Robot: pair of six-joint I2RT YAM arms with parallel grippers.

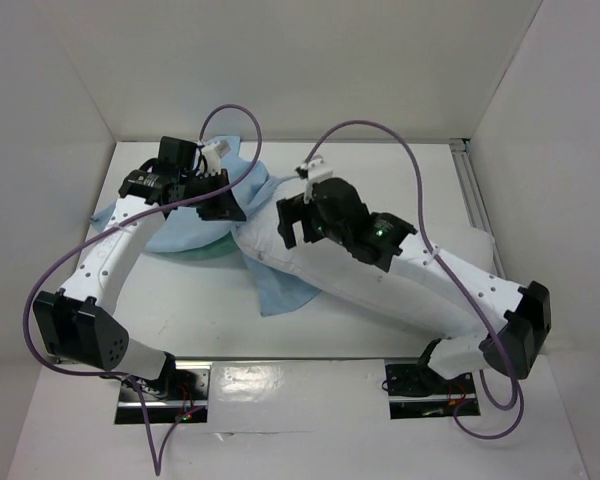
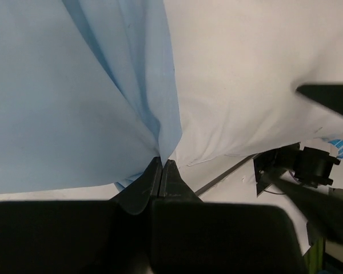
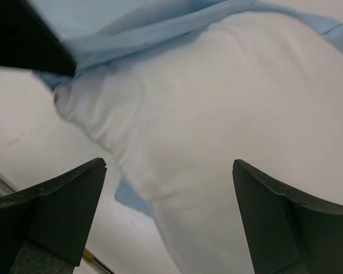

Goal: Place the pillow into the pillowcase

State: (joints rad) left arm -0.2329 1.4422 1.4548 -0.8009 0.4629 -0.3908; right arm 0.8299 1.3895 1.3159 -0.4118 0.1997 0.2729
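The right gripper (image 3: 168, 165) is hovering with its two dark, wedge-shaped plastic fingers (image 3: 63, 200) standing wide apart, gripping nothing. Between and beyond them a plump white fabric pillow (image 3: 228, 103) is bulging. A thin, wrinkled pale-blue cloth pillowcase (image 3: 148, 28) is draping over the pillow's far end, with a blue patch peeking from under its lower left edge. A black angular part (image 3: 23, 40) is touching the cloth at upper left, above the pale tabletop (image 3: 23, 131).
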